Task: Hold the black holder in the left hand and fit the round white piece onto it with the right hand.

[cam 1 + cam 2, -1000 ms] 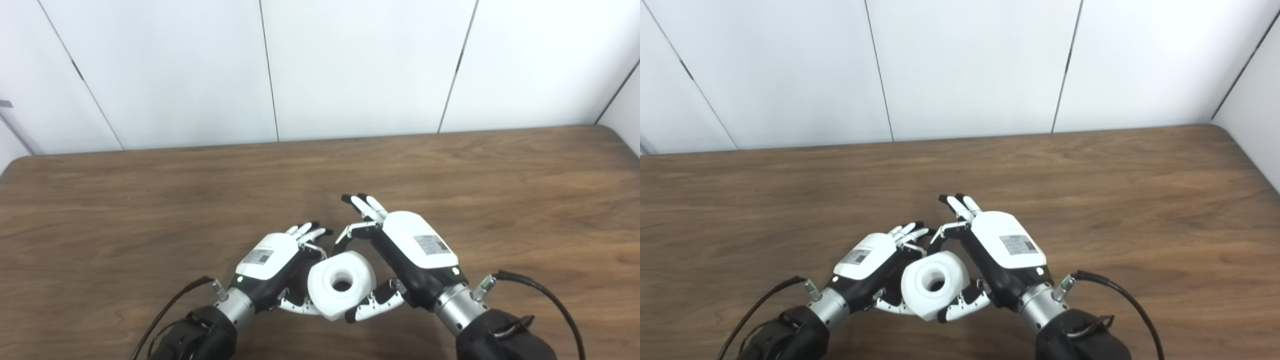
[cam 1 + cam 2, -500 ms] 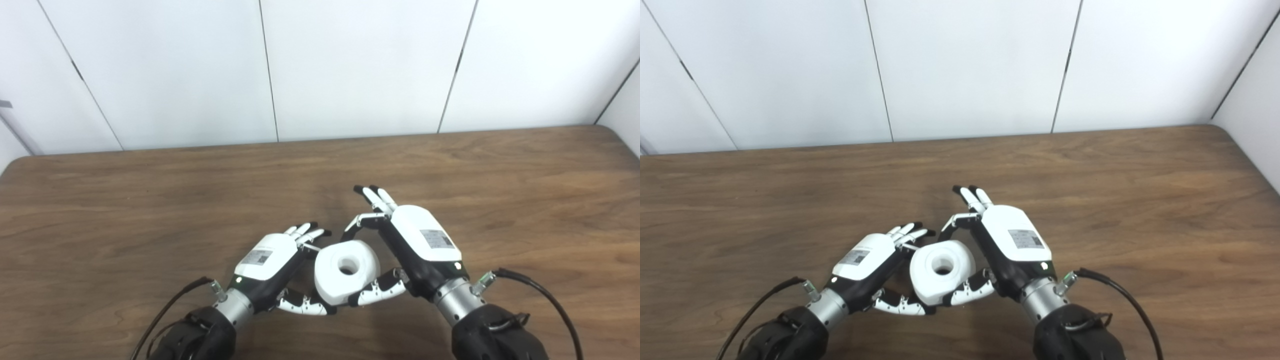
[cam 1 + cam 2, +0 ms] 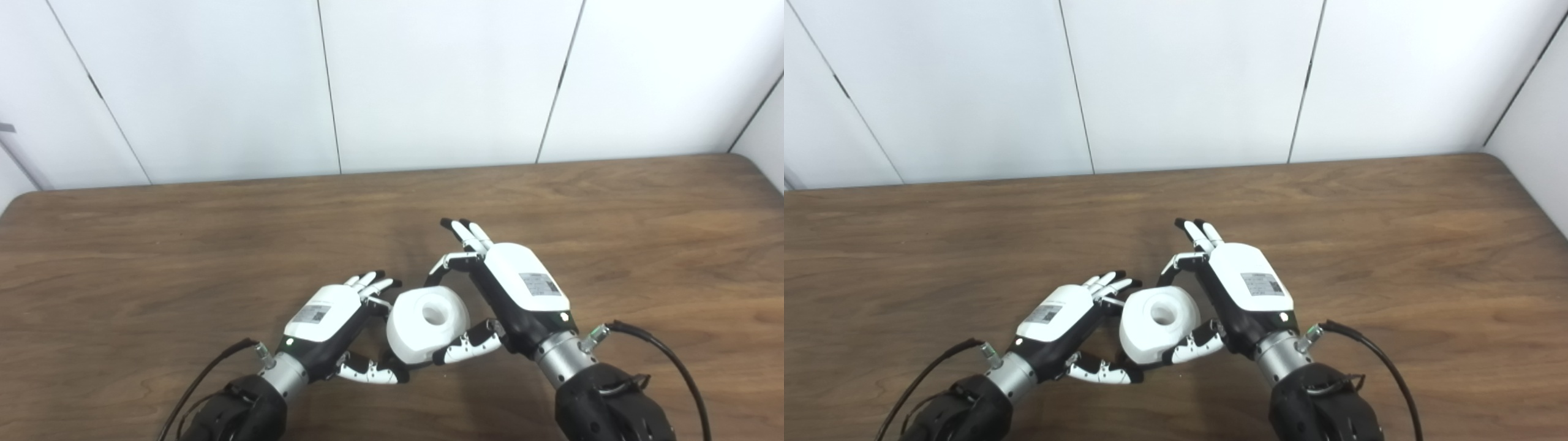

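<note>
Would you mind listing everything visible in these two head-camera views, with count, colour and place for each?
Round white piece: one, white, with a centre hole, held between the two hands above the near middle of the table.
Black holder: not clearly visible; only a dark bit shows under the white piece, so I cannot confirm it.
Table: one, brown wood grain, filling the lower part of both views.
Wall panels: white, with dark seams, behind the table.
Cables: two, black, one trailing from each wrist.
Left hand: one, white and black, left of the piece, fingers against its side.
Right hand: one, white and black, right of the piece, thumb under it and a finger curled over its far edge.
</note>
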Tool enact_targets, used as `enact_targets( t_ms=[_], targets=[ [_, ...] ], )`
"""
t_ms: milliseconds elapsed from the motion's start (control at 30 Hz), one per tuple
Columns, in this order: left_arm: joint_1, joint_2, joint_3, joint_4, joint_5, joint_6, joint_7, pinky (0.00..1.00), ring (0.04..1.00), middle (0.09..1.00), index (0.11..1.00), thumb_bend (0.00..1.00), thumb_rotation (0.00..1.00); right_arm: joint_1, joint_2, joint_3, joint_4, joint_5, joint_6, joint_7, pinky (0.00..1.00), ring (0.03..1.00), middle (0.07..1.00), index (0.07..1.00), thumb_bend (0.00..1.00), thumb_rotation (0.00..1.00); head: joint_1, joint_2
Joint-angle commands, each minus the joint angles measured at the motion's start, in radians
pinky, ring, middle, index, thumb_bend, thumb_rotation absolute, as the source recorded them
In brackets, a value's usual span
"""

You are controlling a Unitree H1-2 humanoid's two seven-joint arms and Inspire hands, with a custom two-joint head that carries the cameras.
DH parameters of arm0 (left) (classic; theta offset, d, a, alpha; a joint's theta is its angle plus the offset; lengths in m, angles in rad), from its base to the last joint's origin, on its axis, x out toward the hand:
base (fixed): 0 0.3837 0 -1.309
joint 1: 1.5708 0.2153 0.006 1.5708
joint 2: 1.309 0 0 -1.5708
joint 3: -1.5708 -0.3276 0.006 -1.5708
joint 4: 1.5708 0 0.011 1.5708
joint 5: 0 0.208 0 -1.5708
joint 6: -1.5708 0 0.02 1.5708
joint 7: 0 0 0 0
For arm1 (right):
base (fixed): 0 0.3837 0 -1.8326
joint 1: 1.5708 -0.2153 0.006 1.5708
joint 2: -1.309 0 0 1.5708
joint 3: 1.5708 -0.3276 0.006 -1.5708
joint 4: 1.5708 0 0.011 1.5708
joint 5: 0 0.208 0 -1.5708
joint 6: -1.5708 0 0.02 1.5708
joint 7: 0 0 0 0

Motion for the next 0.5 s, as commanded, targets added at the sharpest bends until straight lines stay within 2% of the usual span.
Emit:
enact_targets(
  t_ms=[0,467],
  targets=[
    [-0.012,-0.005,-0.013,-0.018,-0.004,-0.02,-0.001,1.0,1.0,0.936,0.482,0.52,0.05,-0.016,-0.007,-0.003,0.0,-0.01,0.007,-0.014,0.81,0.996,0.97,0.48,0.51,0.14,0.002,0.001],
    [-0.014,-0.022,-0.017,-0.01,0.008,-0.016,0.013,1.0,1.0,0.936,0.482,0.52,0.05,-0.016,-0.002,0.041,-0.086,-0.014,0.013,0.053,0.82,1.0,0.969,0.48,0.51,0.14,0.021,-0.001]
  ],
)
